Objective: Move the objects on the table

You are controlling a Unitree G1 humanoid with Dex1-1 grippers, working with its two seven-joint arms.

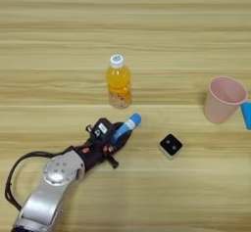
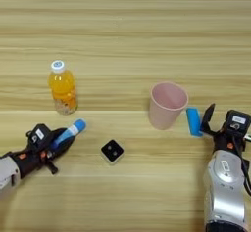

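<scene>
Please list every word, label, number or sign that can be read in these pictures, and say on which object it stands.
No text can be read.
Orange-drink bottle: band near the base, too blurred to read.
Black cube: white dots only.
White stickers on the left gripper and right gripper: too small to read.

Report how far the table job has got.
Nothing looks finished. In hand: the left gripper is shut on the glue stick, and the right gripper sits open beside the blue bar. Bottle, cup and cube stand untouched.
</scene>
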